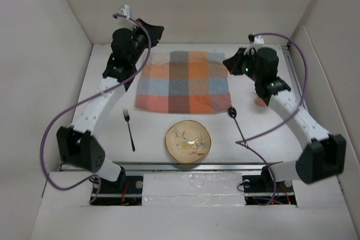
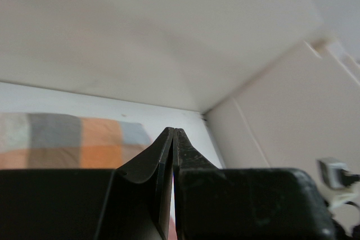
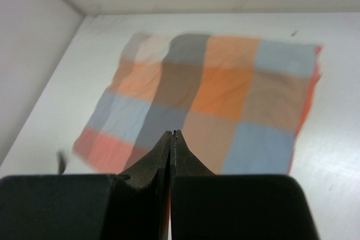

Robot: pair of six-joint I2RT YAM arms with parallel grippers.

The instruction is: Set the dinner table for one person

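White arms [image 1: 104, 102], black joints [image 1: 81, 149], purple cables [image 1: 41, 150].

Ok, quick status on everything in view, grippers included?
Checked cloth: spread flat, nothing on it.
Plate: face up, empty, on the bare dinner table.
Fork: lying flat left of the plate.
Dark spoon: lying flat right of the plate.
Left gripper: shut, empty.
Right gripper: shut, empty.

Checked cloth [image 1: 181, 81]; fork [image 1: 129, 130]; plate [image 1: 188, 141]; dark spoon [image 1: 232, 112].

White dinner table [image 1: 151, 141], checked cloth [image 1: 183, 81], fork [image 1: 129, 129] L, plate [image 1: 188, 141], spoon [image 1: 233, 112] R
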